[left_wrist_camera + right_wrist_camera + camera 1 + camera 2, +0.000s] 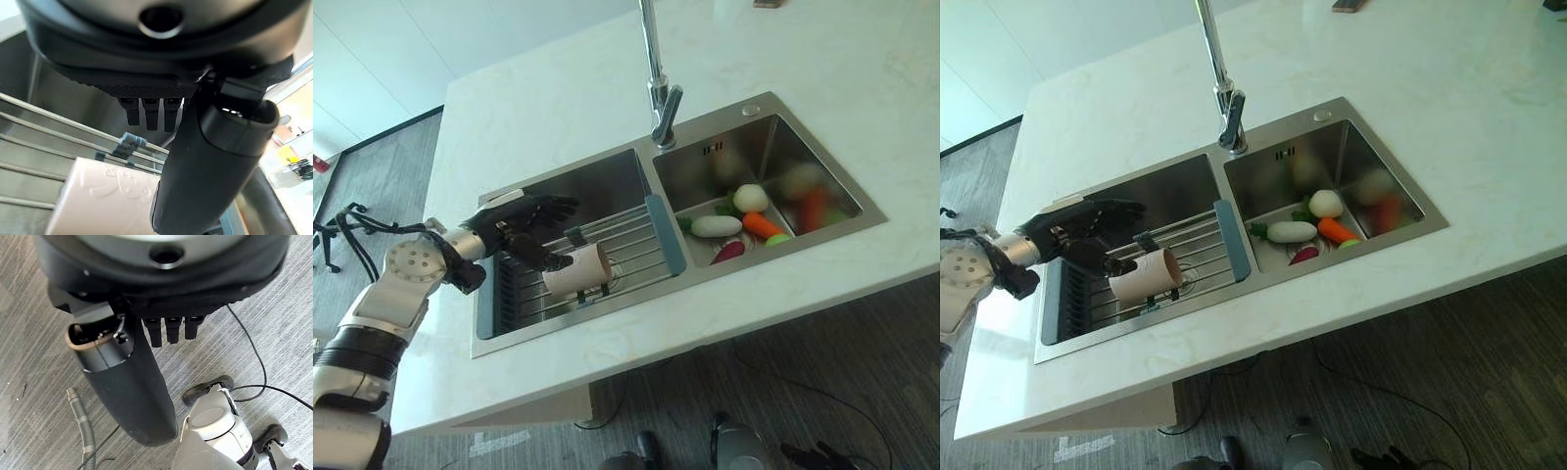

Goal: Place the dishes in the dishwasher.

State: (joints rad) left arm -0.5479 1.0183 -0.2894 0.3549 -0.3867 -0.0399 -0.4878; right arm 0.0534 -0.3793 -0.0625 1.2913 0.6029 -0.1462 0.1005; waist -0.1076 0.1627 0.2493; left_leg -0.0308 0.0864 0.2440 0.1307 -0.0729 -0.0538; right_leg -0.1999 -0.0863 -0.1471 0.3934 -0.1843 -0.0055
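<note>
My left hand (524, 230), fingers relaxed and apart, hovers over the pink cup (576, 271) on the sink rack (641, 245); I should close thumb and fingers around its body.

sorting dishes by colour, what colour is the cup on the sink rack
Pale pink cup, clearest in the left eye view.

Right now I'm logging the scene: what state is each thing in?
Cup: on its side on the rack.
Rack: across the left basin.
Left hand: open, over the cup.
Right hand: open, above the floor.
Vegetables: piled in the right basin.
Tap: no water running.
</note>
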